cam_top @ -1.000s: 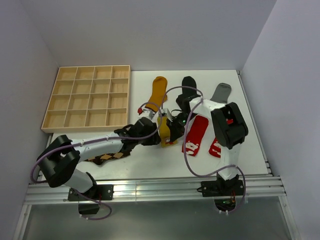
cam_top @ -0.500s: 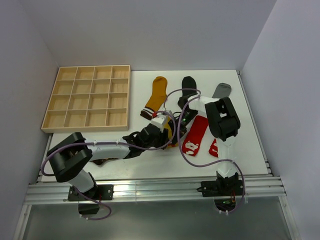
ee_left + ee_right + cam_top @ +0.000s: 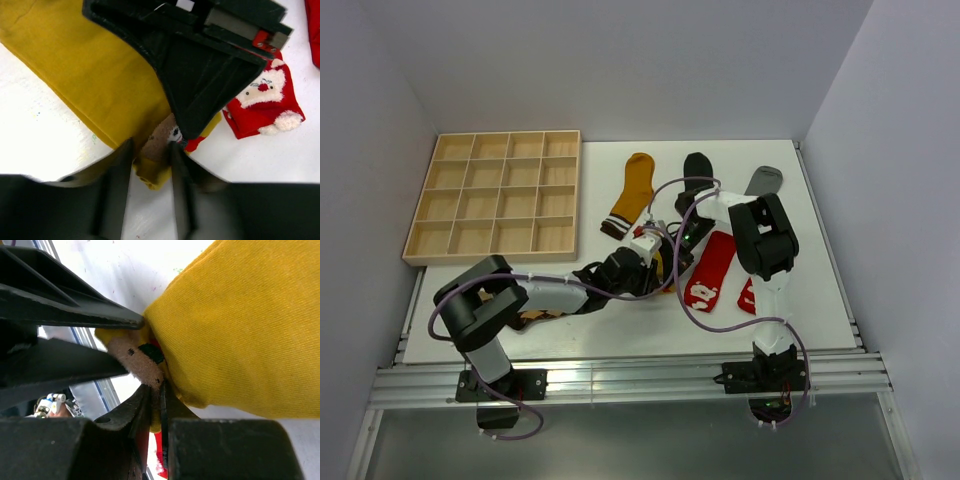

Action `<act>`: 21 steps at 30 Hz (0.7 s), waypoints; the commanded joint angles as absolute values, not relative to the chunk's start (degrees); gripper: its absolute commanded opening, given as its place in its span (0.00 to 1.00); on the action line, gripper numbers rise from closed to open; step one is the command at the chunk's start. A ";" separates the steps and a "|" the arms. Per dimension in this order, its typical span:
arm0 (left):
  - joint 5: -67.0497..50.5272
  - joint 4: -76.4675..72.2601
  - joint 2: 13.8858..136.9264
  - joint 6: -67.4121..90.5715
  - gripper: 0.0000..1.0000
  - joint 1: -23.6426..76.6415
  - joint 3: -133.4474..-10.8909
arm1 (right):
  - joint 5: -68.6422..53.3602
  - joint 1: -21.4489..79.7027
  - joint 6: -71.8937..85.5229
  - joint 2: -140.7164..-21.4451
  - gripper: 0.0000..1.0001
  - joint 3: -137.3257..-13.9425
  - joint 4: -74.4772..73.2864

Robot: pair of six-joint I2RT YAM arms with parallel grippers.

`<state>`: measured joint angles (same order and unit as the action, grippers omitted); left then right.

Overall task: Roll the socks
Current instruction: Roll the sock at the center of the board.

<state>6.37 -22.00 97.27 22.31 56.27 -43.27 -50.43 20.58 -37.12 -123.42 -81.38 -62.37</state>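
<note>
The left jaws close from both sides on the very tip of a mustard sock (image 3: 90,65), where a fuzzy brown patch (image 3: 157,142) is bunched up between them. The right jaws are all but shut, with a thin fold of the same sock's edge pinched in the slit just beside that patch. Both grips therefore sit at one end of the sock, nearly touching each other, and the rest of it lies flat on the desk (image 3: 620,335) in front of the arms. I judge the fabric light, limp and a little stretchy: it will sag and crease instead of holding a shape, and a single-layer pinch may slip out. A deeper bite across the whole width of the end would likely start a tighter roll. Close to the right lies a red sock (image 3: 265,105) with a Santa print, near enough to be dragged along. Farther back on the desk lie a second mustard sock (image 3: 632,190), a black sock (image 3: 695,170) and a grey sock (image 3: 763,180), all flat. An argyle sock (image 3: 535,315) lies partly hidden under the left arm (image 3: 550,295), and the wooden tray (image 3: 490,256) stands well apart to the left.
</note>
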 commanded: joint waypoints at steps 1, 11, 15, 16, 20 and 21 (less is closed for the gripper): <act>2.12 -24.52 98.87 23.11 0.35 54.41 -43.33 | -46.49 19.78 -36.92 -124.46 0.15 -82.27 -58.89; -5.97 -10.91 103.71 26.36 0.04 52.30 -49.92 | -49.39 18.29 -32.36 -111.38 0.49 -73.48 -46.86; -9.57 -5.99 102.57 27.42 0.04 50.28 -50.80 | -51.06 14.08 -31.38 -106.62 0.49 -71.11 -42.81; -11.58 -4.67 102.31 27.60 0.05 49.84 -51.50 | -51.41 13.11 -31.64 -105.92 0.49 -70.41 -42.54; -15.99 4.88 102.65 26.98 0.06 47.73 -54.92 | -51.07 9.06 -35.15 -99.43 0.48 -66.63 -40.00; -16.78 6.05 103.18 26.98 0.07 47.72 -55.71 | -49.41 8.79 -35.50 -97.66 0.47 -65.14 -37.29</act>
<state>-12.10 -5.39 102.32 27.24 48.42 -53.39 -50.39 10.26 -33.04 -103.68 -68.20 -42.92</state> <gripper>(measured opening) 0.112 0.479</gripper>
